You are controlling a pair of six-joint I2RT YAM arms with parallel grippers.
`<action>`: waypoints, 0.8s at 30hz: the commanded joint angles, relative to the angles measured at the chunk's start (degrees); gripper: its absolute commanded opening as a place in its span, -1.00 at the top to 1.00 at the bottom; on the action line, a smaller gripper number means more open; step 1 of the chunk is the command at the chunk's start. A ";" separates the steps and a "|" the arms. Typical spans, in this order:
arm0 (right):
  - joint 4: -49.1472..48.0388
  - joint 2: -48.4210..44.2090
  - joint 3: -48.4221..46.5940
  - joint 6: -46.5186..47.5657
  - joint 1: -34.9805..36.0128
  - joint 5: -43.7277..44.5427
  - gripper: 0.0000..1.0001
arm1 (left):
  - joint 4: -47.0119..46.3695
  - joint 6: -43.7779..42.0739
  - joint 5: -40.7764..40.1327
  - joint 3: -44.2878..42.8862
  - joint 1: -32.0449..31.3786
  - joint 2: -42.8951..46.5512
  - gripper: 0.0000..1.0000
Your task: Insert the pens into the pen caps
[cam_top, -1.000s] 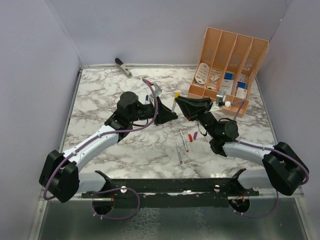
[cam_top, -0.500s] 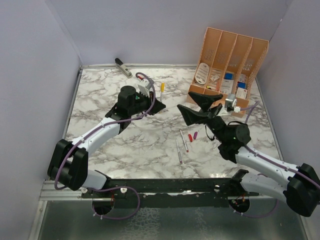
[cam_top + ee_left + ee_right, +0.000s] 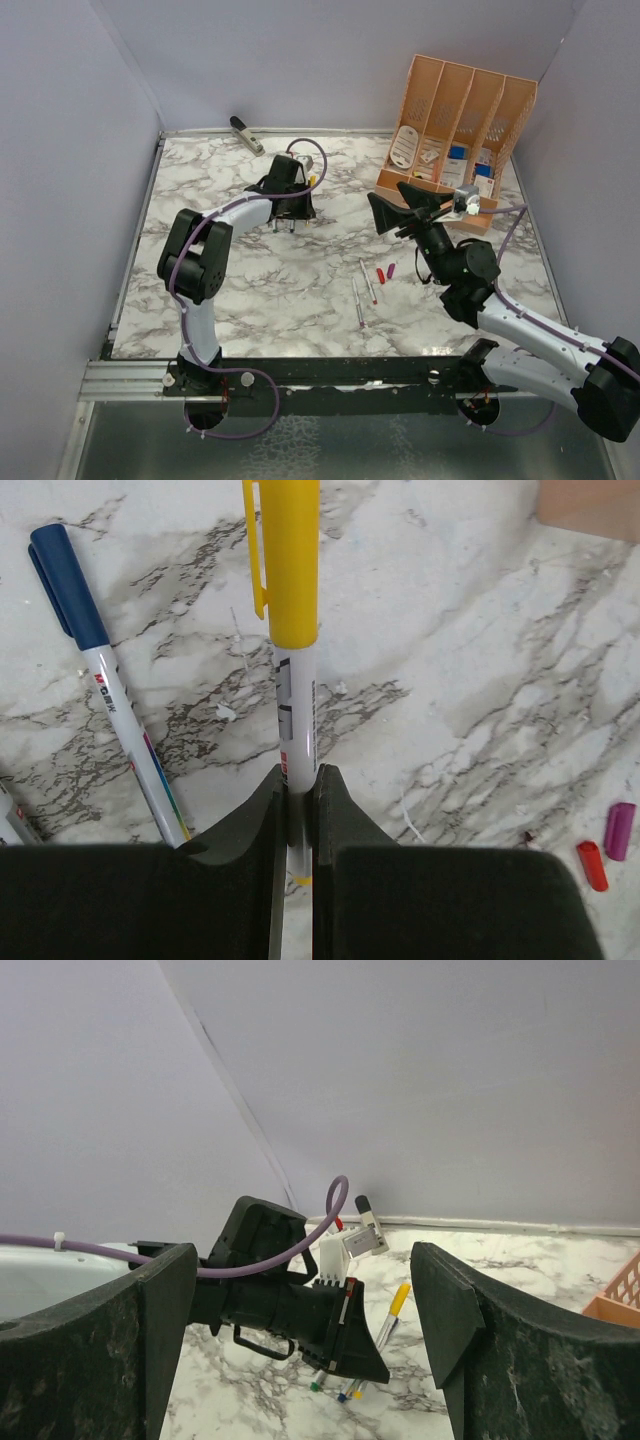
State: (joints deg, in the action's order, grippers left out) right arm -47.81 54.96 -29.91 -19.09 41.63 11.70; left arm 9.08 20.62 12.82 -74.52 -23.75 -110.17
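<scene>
Surface: white-grey marbled tabletop, two thin silver pens laid beside small red and magenta caps.
Left gripper: fingers clamped on yellow-capped white pen.
Right gripper: fingers spread wide, raised, empty.

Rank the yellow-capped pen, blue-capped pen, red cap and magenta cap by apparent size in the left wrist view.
1. yellow-capped pen, being held nearest the camera
2. blue-capped pen
3. red cap and magenta cap, about alike
</scene>
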 commanded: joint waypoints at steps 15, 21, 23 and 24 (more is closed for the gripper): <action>3.95 0.13 1.91 2.24 0.03 0.33 -0.70 | 5.01 2.11 -5.85 -8.36 -0.51 -8.85 0.55; 4.17 -0.38 2.29 2.21 0.03 0.77 -0.70 | 4.99 2.23 -6.08 -7.83 -0.58 -9.71 0.52; 4.22 -0.42 2.40 2.10 0.03 0.64 -0.70 | 4.88 2.37 -6.29 -7.28 -0.59 -9.46 0.51; 4.20 -0.33 2.45 2.05 0.03 0.63 -0.70 | 4.74 2.47 -6.31 -6.99 -0.61 -9.37 0.51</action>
State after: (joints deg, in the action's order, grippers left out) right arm -43.72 55.11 -28.29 -17.67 41.63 11.75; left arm 12.95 22.63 8.32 -81.97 -24.12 -118.85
